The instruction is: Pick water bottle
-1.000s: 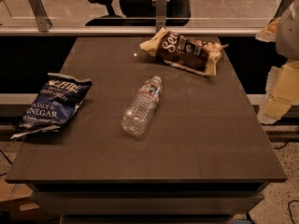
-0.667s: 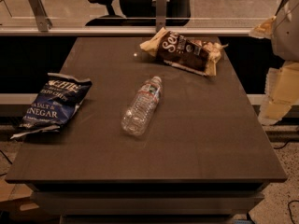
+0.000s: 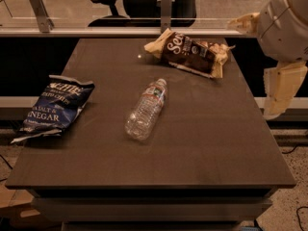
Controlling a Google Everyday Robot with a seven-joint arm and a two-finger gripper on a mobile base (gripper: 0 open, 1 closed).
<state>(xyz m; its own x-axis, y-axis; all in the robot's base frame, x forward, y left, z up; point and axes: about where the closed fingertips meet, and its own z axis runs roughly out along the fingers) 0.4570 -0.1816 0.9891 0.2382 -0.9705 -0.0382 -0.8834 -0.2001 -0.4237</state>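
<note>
The water bottle [image 3: 145, 110] is clear ribbed plastic with a white cap and a narrow label band near the neck. It lies on its side in the middle of the dark table [image 3: 202, 143], cap pointing to the far right. My gripper [image 3: 242, 22] is at the upper right, on the end of the white arm [image 3: 285, 14]. It hangs above the table's far right edge, well away from the bottle and holding nothing that I can see.
A blue salt and vinegar chip bag [image 3: 53, 107] lies at the left edge. A dark brown chip bag [image 3: 190, 53] lies at the far side, right of centre. A beige gripper finger [image 3: 281, 88] hangs beside the right edge. A glass partition and an office chair [image 3: 144, 1] are behind.
My arm at the upper right has shifted a little up and to the left. The bottle and both bags have not moved.
</note>
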